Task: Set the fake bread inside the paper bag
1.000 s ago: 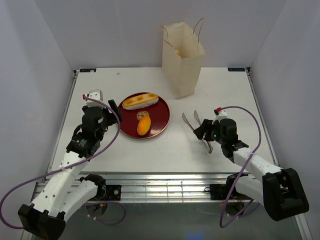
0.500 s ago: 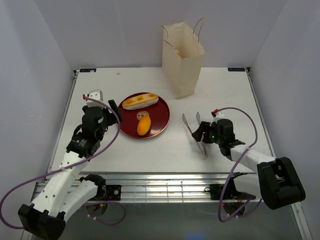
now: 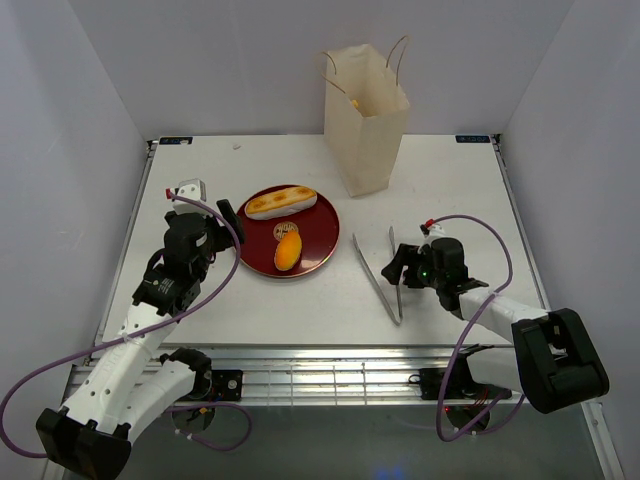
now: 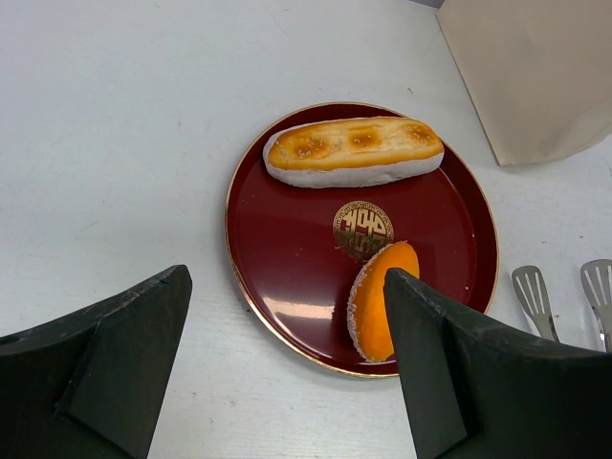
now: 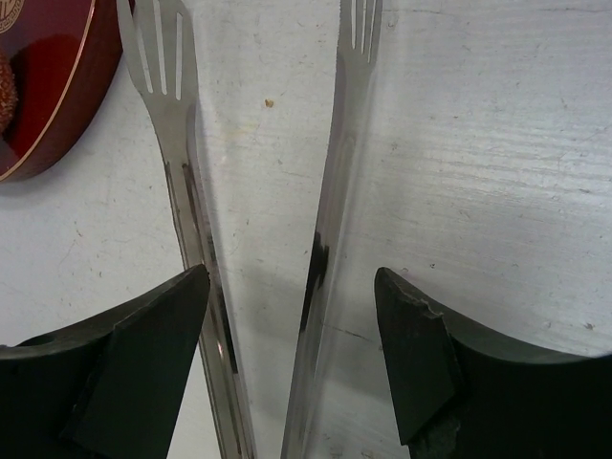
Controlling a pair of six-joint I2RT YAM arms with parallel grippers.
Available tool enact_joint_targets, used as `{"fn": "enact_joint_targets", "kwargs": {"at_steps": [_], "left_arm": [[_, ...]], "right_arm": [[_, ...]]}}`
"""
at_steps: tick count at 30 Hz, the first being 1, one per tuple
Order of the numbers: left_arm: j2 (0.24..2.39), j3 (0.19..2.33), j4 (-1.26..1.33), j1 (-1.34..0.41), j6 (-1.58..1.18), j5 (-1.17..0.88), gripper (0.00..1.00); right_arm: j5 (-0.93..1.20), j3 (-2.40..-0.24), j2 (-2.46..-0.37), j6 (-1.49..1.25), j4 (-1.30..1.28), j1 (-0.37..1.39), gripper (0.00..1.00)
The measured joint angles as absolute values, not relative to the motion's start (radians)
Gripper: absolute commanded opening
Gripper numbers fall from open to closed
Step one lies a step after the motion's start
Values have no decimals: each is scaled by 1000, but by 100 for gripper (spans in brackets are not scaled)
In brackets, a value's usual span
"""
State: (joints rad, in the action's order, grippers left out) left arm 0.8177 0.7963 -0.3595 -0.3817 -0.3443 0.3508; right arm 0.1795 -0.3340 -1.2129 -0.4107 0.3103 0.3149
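Two pieces of fake bread lie on a dark red plate (image 3: 262,255): a long roll (image 3: 281,201) (image 4: 354,150) at the back and an orange oval (image 3: 288,250) (image 4: 382,301) near the front. The paper bag (image 3: 366,120) (image 4: 535,76) stands upright behind the plate, to its right, with its mouth open. My left gripper (image 3: 225,225) (image 4: 287,287) hovers open at the plate's left front, holding nothing. My right gripper (image 3: 400,265) (image 5: 292,287) is open low over the metal tongs (image 3: 378,280) (image 5: 172,143). Both tong arms lie spread between its fingers.
The tongs' tips (image 4: 531,296) point towards the paper bag at the back. White walls close in the table (image 3: 450,200) on three sides. A metal rail (image 3: 320,375) runs along the near edge between the arm bases.
My right gripper has opened wider and the tongs have sprung apart, their left arm swinging towards the plate. The left arm has not moved.
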Motion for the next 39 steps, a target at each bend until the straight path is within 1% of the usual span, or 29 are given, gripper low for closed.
{"fn": "enact_joint_targets", "kwargs": {"at_steps": [7,12,14,20,21,22,28,33,39], "left_arm": [[822,796,-360,-382,-344,350,92],[823,796,-360,-382,-344,350,92],[823,796,-360,-382,-344,350,92],[824,796,-360,-382,-344,350,92],[825,796,-360,-382,-344,350,92],[825,796,-360,-382,-344,350,92],[826,796,-360,-382,-344,350,92],[828,796,-360,-382,-345,349,92],[828,795,-360,-382,-344,350,92]], "right_arm": [[178,-398,-1192,-398,228,316,78],[157,-573,-1155,-340,123,316,83],[133,-644,-1130,-316,96,316,89],[-6,-831,-1065,-259,-4,316,95],[-35,-841,-1047,-253,-11,316,94],[-64,-842,-1026,-248,-17,316,90],[-167,-778,-927,-243,-44,316,90],[-191,-736,-928,-252,-76,316,90],[-204,-736,-942,-262,-83,316,90]]}}
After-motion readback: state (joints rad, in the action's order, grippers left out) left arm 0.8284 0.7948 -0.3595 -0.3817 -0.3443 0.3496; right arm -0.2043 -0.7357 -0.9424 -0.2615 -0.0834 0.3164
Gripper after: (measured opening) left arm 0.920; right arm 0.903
